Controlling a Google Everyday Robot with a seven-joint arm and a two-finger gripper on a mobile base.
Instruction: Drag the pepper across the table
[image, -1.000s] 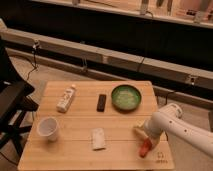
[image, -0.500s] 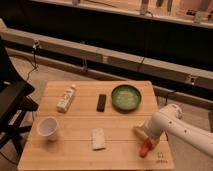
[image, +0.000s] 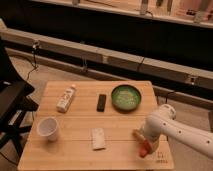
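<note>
The pepper (image: 143, 148) is a small red-orange piece lying on the light wooden table (image: 80, 122) near its front right corner. My gripper (image: 141, 139) hangs at the end of the white arm (image: 177, 131), which comes in from the right; it sits right over the pepper and seems to touch its upper end. A tan piece (image: 136, 134) shows at the gripper's left side.
A green bowl (image: 125, 97) stands at the back right, a dark bar (image: 101, 102) beside it, a white bottle (image: 66, 98) lying at the back left, a white cup (image: 47, 128) front left, a white packet (image: 98, 138) front centre. A dark mark (image: 161, 156) is near the right corner.
</note>
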